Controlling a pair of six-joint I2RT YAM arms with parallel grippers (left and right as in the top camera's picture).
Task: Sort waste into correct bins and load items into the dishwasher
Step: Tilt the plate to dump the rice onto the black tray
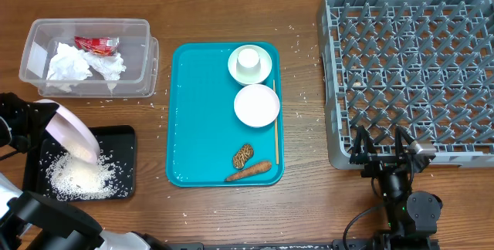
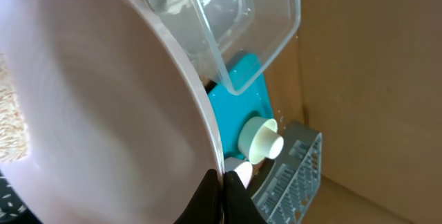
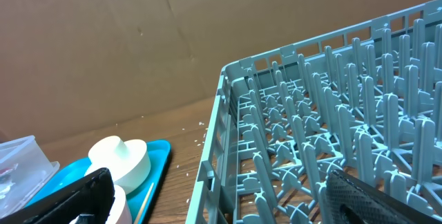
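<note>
rice (image 1: 77, 177) on black tray (image 1: 116, 136), wood table (image 1: 309, 219) (flecked white); cardboard wall (image 3: 103, 44)

Legible text: none on any item. Red wrapper (image 1: 96, 45): pale markings, too small to read.

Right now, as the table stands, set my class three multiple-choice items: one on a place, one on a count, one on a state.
1. Where is the loose rice heaped? A clear tub B black tray C dish rack
2. How many white dishes stand on the teal tray? A one B five C three
3. The left tool is: A shut on the large plate B open and empty C out of view
Key: 1 B, the grains lie on that tray. 2 C, cup, saucer, bowl. 3 A, it pinches the tilted plate's rim.
</note>
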